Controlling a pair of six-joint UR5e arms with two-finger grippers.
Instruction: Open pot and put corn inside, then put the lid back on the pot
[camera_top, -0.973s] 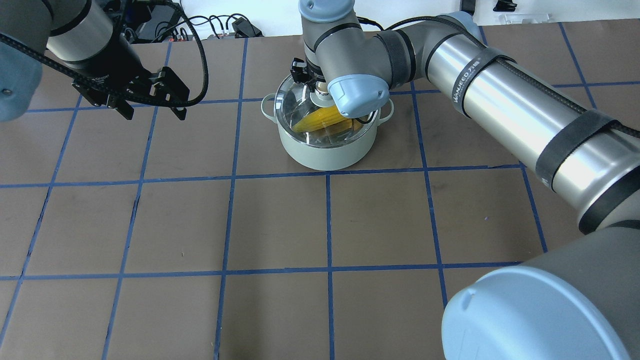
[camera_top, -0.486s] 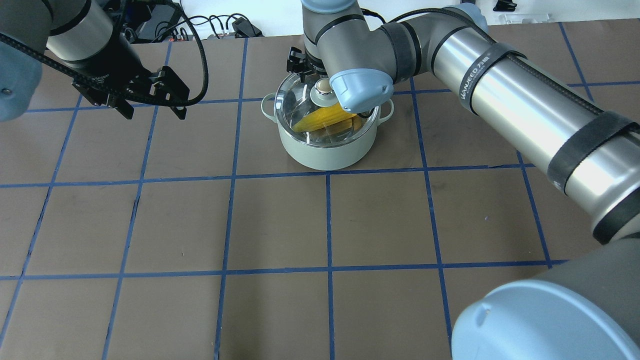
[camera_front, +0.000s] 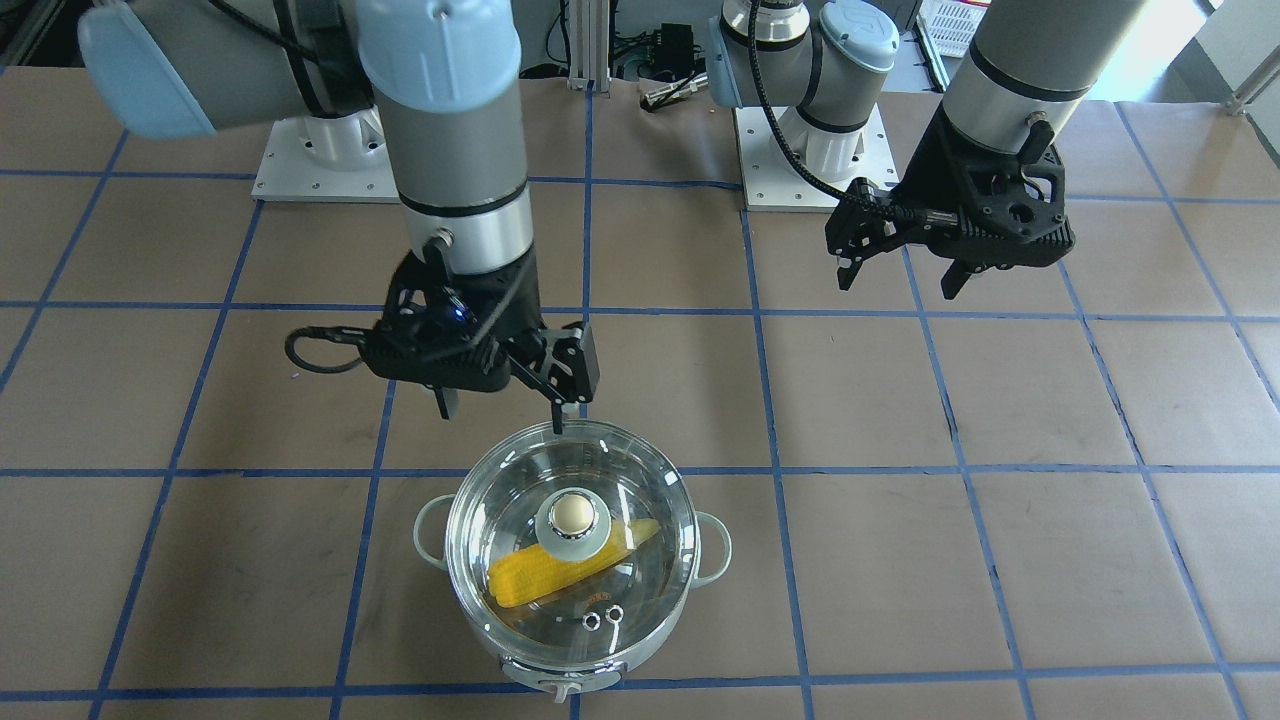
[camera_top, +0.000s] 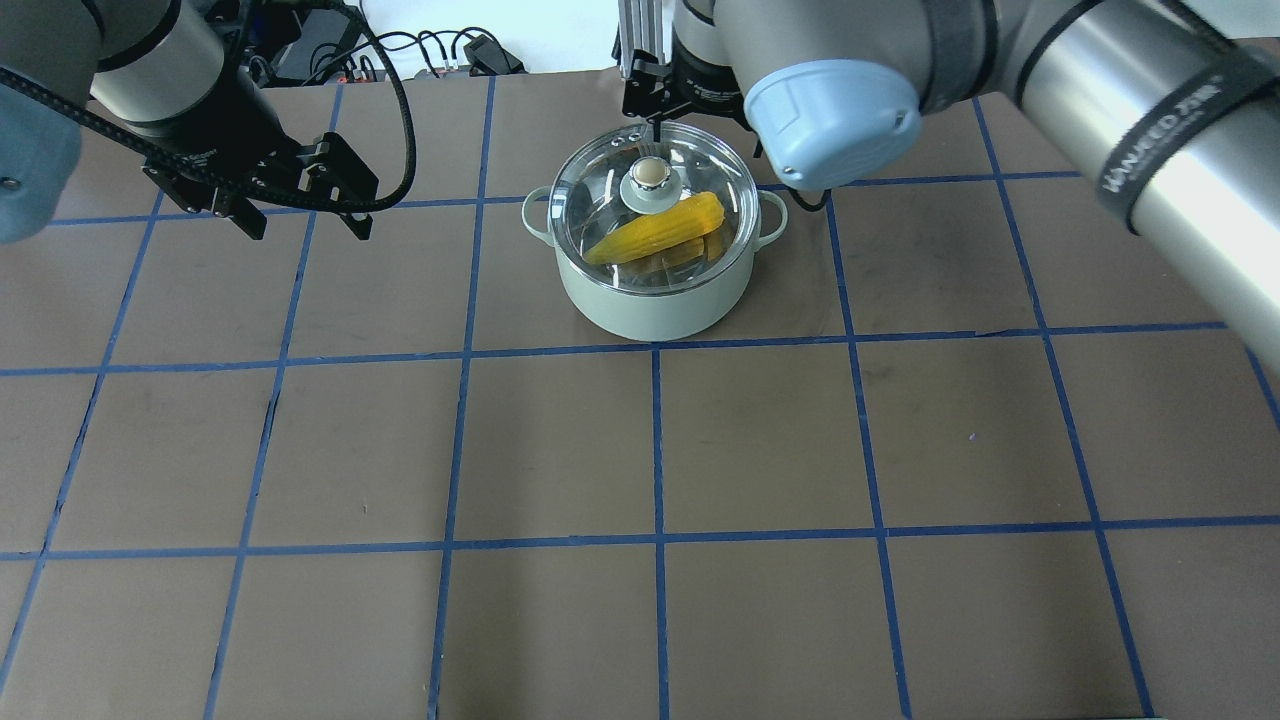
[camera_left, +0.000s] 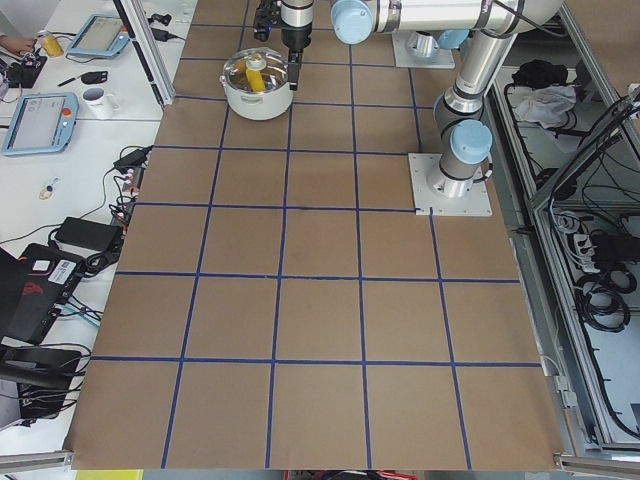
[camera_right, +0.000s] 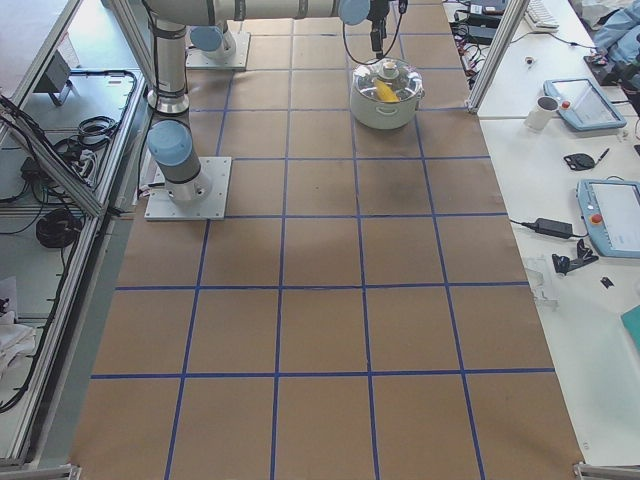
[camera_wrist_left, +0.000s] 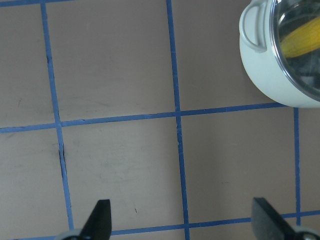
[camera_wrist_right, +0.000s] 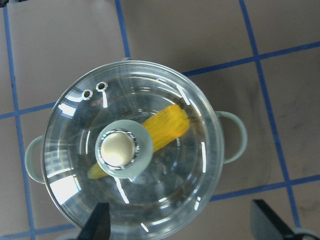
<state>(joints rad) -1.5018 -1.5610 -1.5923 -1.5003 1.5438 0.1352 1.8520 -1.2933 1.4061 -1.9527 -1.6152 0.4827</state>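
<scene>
We are looking at the gridded brown table (camera_top: 560, 450) carrying the mint-green pot (camera_top: 650, 305) on its far side from the robot. The glass lid (camera_top: 590, 195) is sitting closed on the pot's rim. Our right claw (camera_front: 500, 408) is hovering over the lid's robot-side edge, fingers spread and gripping nothing. Our left claw (camera_top: 305, 222) is hanging well apart from the pot, fingers likewise spread. The corn (camera_top: 655, 232) is lying slantwise inside the pot, under the lid's cream knob (camera_top: 650, 174).

Probably a robotics lab: blue-taped grid table (camera_left: 320, 300), teach pendants (camera_right: 612, 216), loose cables (camera_left: 603, 300).
</scene>
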